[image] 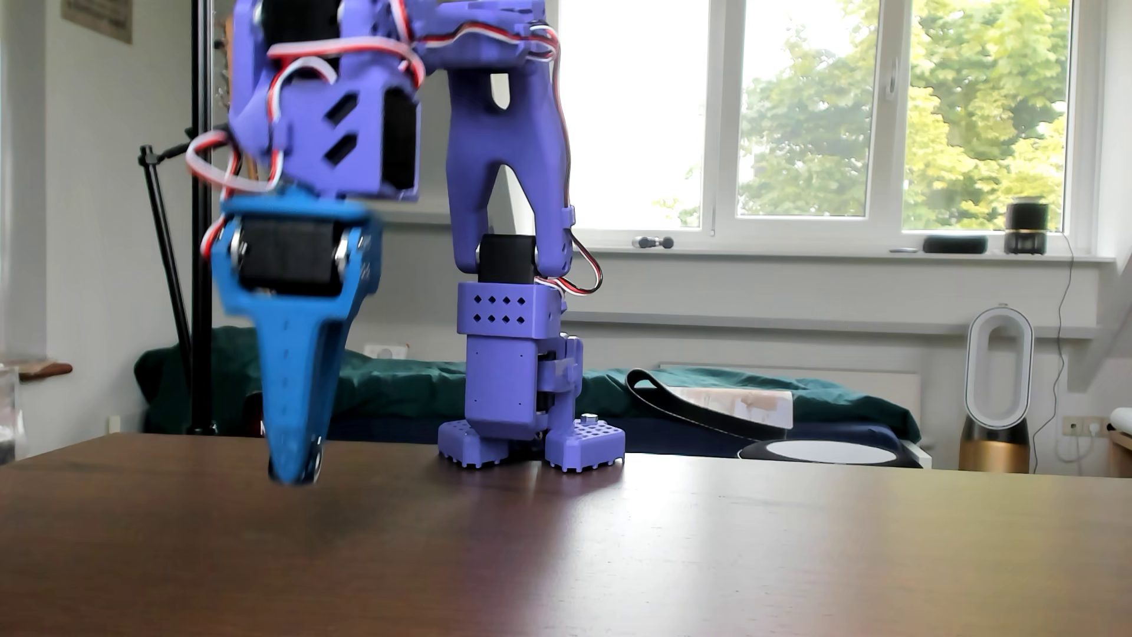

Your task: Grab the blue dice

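Note:
My gripper [295,471] hangs from the purple arm at the left and points straight down. It is bright blue and blurred, and its tip is just above the brown table [674,551]. The two jaws meet at the tip. A small dark shape with white specks shows at the tip's right edge, pinched between the jaws; this looks like the blue dice [315,458]. Most of it is hidden by the jaws. No other dice lies on the table.
The arm's purple base [530,438] stands at the table's far edge, right of the gripper. Behind the table are a bed with a green cover [416,380], a black stand [199,245] at the left, a window and a white fan [997,392].

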